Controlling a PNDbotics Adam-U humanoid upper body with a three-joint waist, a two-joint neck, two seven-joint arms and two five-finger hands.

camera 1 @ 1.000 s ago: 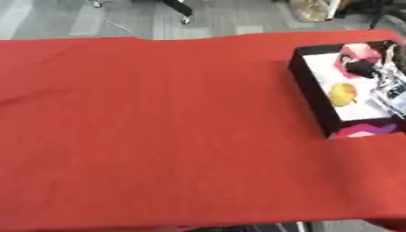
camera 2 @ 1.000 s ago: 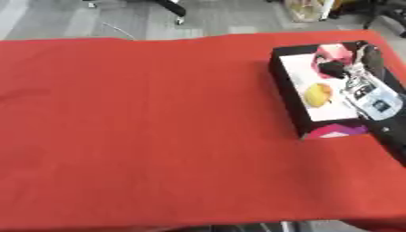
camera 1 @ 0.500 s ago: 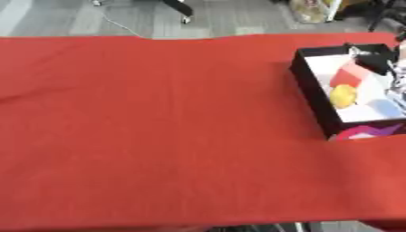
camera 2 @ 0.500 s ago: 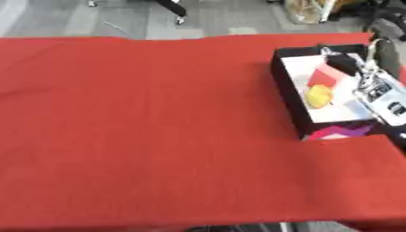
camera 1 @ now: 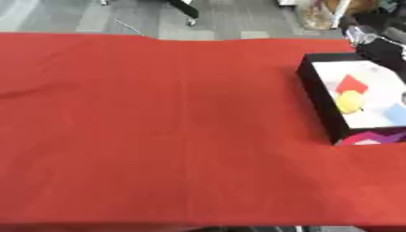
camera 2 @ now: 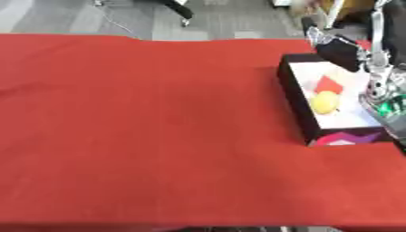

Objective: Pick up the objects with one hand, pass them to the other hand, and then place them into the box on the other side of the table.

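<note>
Your right robot hand (camera 2: 342, 50) hung at 2 o'clock above the box (camera 2: 295, 100); finger state unreadable. Yellow item (camera 2: 324, 101) and red item (camera 2: 328, 84) boxed; none left on the counter (camera 2: 158, 127).

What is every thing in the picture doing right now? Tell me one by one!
box: open on top, standing at the table's right side
yellow thing: lying inside the box
red thing: lying inside the box, just behind the yellow thing
right robot hand: raised over the box's far end, fingers unclear
red cloth: spread flat over the table
</note>
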